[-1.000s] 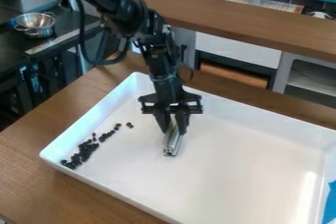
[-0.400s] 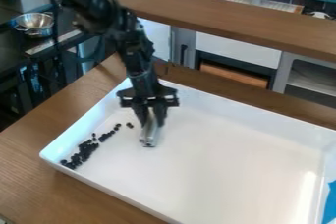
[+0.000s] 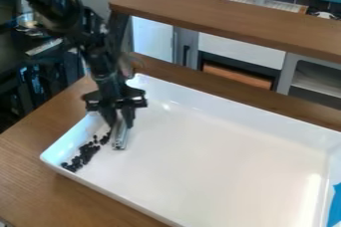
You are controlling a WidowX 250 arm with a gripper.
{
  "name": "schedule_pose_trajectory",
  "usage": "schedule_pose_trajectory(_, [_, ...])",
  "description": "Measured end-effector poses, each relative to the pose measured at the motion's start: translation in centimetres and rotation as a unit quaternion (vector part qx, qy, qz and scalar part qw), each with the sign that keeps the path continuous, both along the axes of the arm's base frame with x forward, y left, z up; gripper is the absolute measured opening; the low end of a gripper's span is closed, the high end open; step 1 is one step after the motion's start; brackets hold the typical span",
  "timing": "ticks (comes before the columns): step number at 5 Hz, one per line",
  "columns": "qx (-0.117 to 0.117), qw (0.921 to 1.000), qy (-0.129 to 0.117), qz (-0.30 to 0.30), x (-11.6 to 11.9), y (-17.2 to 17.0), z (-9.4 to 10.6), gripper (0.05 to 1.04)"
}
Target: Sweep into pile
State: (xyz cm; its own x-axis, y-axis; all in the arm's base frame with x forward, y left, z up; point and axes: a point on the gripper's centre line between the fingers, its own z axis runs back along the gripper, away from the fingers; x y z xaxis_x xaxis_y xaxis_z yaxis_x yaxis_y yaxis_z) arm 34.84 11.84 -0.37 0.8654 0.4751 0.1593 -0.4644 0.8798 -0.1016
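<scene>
My gripper (image 3: 120,121) hangs over the left part of the white tray (image 3: 220,171), shut on a short silver metal bar (image 3: 120,139). The bar points down toward the tray floor, its lower end just right of the dark pieces. Several small black pieces (image 3: 84,154) lie in a loose diagonal band near the tray's left corner. At the band's upper end the pieces are beside the bar and partly hidden by the gripper; whether they touch the bar I cannot tell.
The tray's raised walls surround the pieces, with the left wall close to them. A raised wooden shelf (image 3: 233,17) runs behind the tray. Blue tape (image 3: 335,206) is at the right edge, and a metal bowl (image 3: 27,20) stands at the back left.
The gripper has moved left across the tray with the bar in it, up to the upper end of the black pieces. The lower part of the band looks the same.
</scene>
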Motion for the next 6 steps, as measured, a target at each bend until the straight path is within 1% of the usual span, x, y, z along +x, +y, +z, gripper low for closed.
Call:
schedule_pose_trajectory(1, [0.006,1.0,0.005,0.002,-0.6,0.1,-0.1,0.367])
schedule_pose_trajectory(2, [0.009,0.9998,0.019,0.003,-1.5,0.1,0.0,0.367])
schedule_pose_trajectory(3, [-0.005,0.9998,0.02,0.004,-2.5,-0.2,0.4,0.367])
schedule_pose_trajectory(4, [-0.042,0.9991,-0.006,-0.006,-2.8,-1.7,2.7,0.367])
schedule_pose_trajectory(5, [-0.083,0.9958,-0.026,-0.028,-2.7,-5.0,5.0,0.367])
schedule_pose_trajectory(6, [-0.107,0.9914,-0.011,-0.073,-3.5,-6.5,5.7,0.367])
